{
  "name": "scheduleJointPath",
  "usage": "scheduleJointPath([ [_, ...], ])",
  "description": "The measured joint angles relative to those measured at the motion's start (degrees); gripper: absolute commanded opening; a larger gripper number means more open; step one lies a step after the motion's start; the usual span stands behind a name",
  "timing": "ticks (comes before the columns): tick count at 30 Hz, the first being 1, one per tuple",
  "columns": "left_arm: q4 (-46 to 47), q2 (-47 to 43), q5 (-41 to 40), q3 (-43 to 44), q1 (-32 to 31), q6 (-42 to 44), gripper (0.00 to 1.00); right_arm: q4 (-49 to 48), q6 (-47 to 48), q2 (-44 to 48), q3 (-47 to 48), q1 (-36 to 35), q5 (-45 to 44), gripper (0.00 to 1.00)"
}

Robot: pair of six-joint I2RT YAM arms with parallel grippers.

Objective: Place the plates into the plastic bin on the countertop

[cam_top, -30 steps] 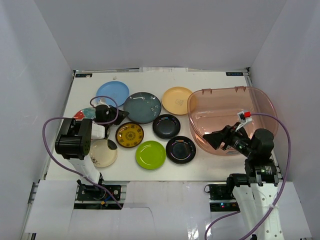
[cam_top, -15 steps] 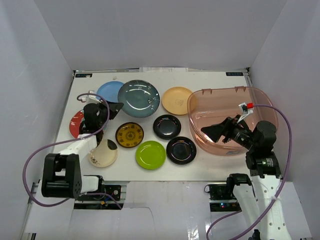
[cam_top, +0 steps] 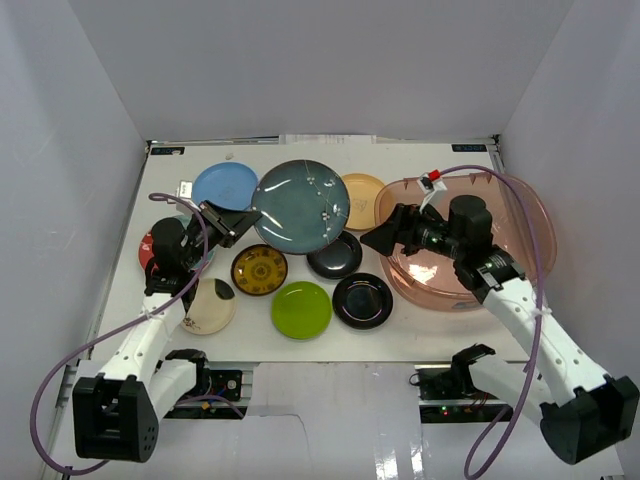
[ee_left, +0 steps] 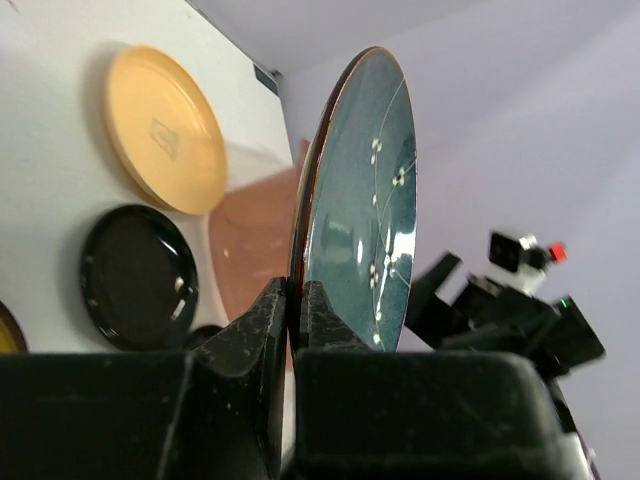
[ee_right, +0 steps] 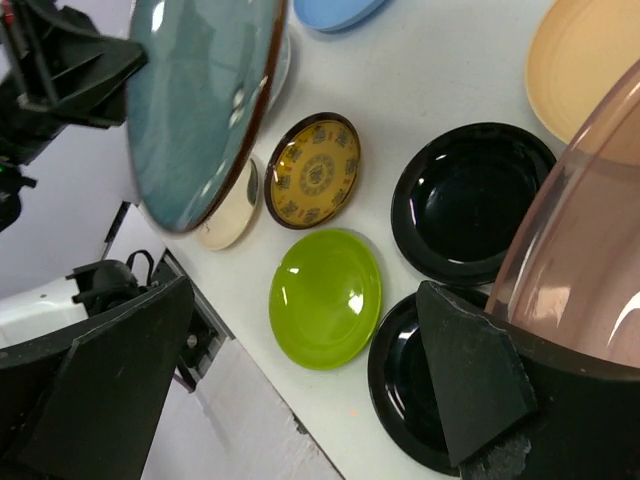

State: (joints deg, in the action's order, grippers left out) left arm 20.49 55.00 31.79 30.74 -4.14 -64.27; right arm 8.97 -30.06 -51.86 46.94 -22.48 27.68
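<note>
Here the white table point(cam_top: 420, 160) carries the translucent pinkish plastic bin point(cam_top: 525, 225) at its right side, probably so that either arm can reach it. The dark teal plate point(cam_top: 300, 205), glossy with pale specks and a brown rim, is held up roughly level above the table's middle, left of the bin, likely for a handover. The lime green plate point(cam_top: 301, 308) and the others lie flat on the table. The left fingers point(ee_left: 255, 330) pinch the teal plate's rim, while the right fingers point(ee_right: 470, 385) stand spread wide near it, holding nothing.
</note>
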Motion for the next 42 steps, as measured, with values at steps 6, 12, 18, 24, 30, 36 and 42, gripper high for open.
scheduleJointPath([
  [6, -2.80, -2.67, 5.90, 0.17, -1.57, -1.75, 0.00, -3.69, 0.76, -6.56, 1.62, -3.41, -4.37, 0.93],
  [12, -4.94, -2.71, 7.04, 1.36, -3.13, -2.23, 0.00, -8.17, -0.02, -8.17, 1.62, -5.95, -5.88, 0.83],
  [18, -8.39, -3.63, 5.05, 3.39, -5.79, 0.04, 0.00, -8.61, -1.01, -8.52, 1.60, -6.54, -8.90, 0.82],
  [24, -11.56, -4.72, 3.93, 5.42, -6.19, 3.69, 0.00, -3.50, -0.44, 1.68, 1.53, -6.80, -20.76, 0.85],
  [30, -12.85, -4.44, 3.54, 5.62, -6.32, 5.07, 0.00, -1.03, 0.59, 6.82, 2.89, -6.93, -24.70, 0.96],
  [36, -12.35, -3.65, 3.85, 5.62, -6.60, 4.94, 0.00, -3.02, 0.52, 2.03, 3.80, -7.19, -16.46, 0.96],
  [42, -11.54, -3.02, 5.25, 5.62, -7.28, 4.92, 0.00, -4.68, -0.96, -2.34, 1.33, -7.28, -13.70, 0.72],
])
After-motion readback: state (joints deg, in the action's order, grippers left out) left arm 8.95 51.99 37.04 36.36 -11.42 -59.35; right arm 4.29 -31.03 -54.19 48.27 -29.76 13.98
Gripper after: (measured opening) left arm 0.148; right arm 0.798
